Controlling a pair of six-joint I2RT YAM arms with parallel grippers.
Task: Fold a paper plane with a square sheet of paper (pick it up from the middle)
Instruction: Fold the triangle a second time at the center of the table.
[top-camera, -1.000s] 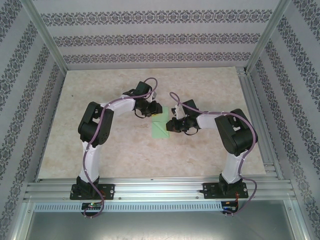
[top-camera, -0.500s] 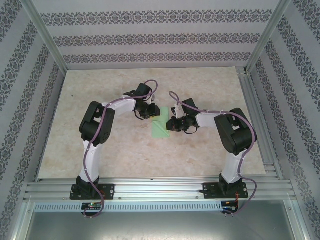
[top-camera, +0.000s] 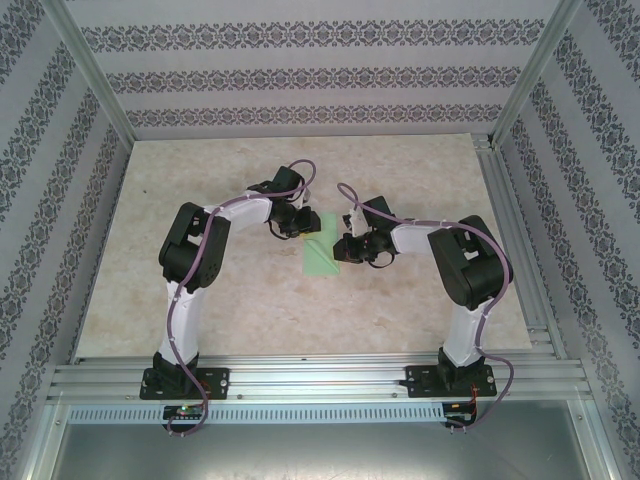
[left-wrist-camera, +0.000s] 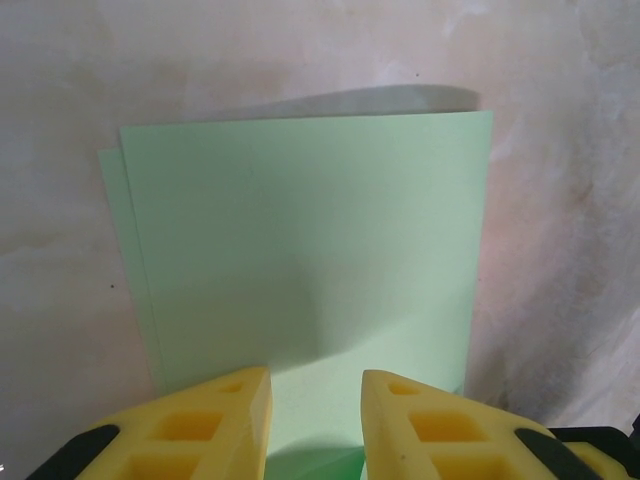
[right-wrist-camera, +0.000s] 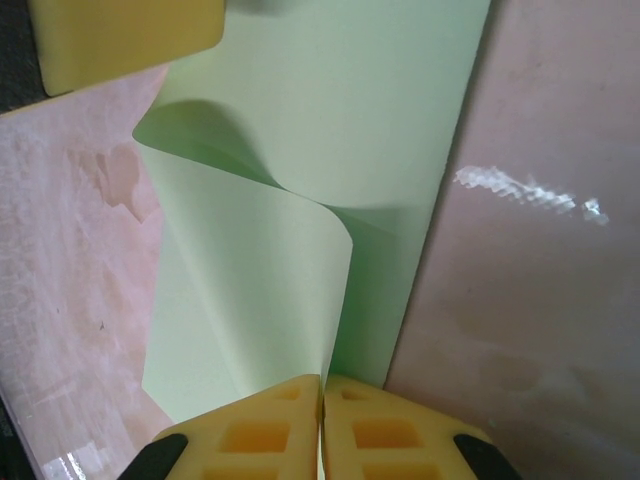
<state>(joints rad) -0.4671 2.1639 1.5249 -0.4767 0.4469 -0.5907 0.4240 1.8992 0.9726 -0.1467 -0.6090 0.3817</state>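
Observation:
The square sheet of paper (top-camera: 318, 260) lies light green on the table between my two grippers, doubled over on itself. In the left wrist view the sheet (left-wrist-camera: 300, 250) shows two layers, the lower one peeking out along the left edge. My left gripper (left-wrist-camera: 315, 388) stands part open just above its left edge, with nothing between the yellow fingers (left-wrist-camera: 215, 420). My right gripper (right-wrist-camera: 322, 385) is shut on the edge of the upper layer, which curls up off the sheet (right-wrist-camera: 330, 100) in a loose loop. From above, the left gripper (top-camera: 303, 230) and right gripper (top-camera: 341, 247) sit close together.
The marbled beige table (top-camera: 200, 200) is fenced by aluminium rails at the sides and the near edge, with patterned walls behind. One yellow finger of the left gripper (right-wrist-camera: 120, 35) reaches into the right wrist view's top left corner.
The right gripper has stayed in place at the paper's edge. The green area seen from above is about as wide as before, and the left gripper has edged down onto it.

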